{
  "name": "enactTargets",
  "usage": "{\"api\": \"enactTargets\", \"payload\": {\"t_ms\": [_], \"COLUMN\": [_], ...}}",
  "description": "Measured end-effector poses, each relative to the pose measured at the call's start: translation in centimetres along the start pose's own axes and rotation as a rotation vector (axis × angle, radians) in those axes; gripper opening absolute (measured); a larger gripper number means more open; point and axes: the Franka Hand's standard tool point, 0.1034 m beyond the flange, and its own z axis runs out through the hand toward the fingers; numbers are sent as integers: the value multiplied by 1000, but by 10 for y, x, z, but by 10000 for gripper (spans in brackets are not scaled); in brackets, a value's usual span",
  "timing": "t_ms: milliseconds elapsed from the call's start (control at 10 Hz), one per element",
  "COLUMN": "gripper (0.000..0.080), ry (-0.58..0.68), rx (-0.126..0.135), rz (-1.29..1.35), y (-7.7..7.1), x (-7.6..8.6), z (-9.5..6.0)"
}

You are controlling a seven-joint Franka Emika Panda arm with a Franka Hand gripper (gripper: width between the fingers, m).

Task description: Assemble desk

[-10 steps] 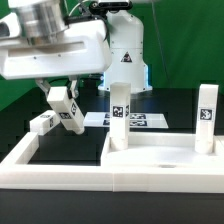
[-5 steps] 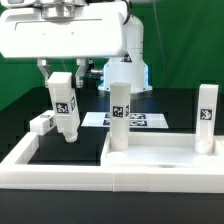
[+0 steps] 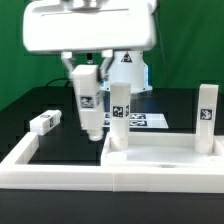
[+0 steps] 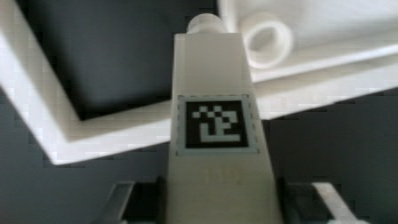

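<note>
The desk's white tabletop panel (image 3: pixel 160 158) lies hollow side up at the front, toward the exterior view's right. Two tagged white legs stand upright on it, one at its far left corner (image 3: pixel 120 115) and one at its far right corner (image 3: pixel 207 116). My gripper (image 3: pixel 86 78) is shut on a third tagged leg (image 3: pixel 88 108), which hangs slightly tilted just left of the panel's left corner. In the wrist view this leg (image 4: pixel 217 110) fills the middle between my fingers (image 4: pixel 320 197). Its tip points toward a round hole (image 4: pixel 269 42) in the panel's corner. A fourth leg (image 3: pixel 45 122) lies loose on the black surface.
The marker board (image 3: pixel 140 121) lies flat behind the standing legs. A long white rim (image 3: pixel 25 158) frames the black surface along the front and the exterior view's left. The robot's white base (image 3: pixel 128 68) stands at the back.
My gripper has carried the held leg toward the exterior view's right, from near the loose leg to just beside the tabletop's left corner. The leg has turned from steeply to slightly tilted.
</note>
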Motion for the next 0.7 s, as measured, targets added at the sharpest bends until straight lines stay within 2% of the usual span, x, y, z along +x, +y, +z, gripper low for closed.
{"api": "enactTargets", "payload": {"t_ms": [100,300,500,600,700], "gripper": [287,287,287,287,287], "ry": [4,25,36,142,182], "rx": [-8,-11,-10,-18,-9], "rz": [-23,-26,-30,-28,-9], "y": [-23,-12,-14,-16,-31], "x": [-1,0,1,6,-4], "z": [0,1,1,-2,0]}}
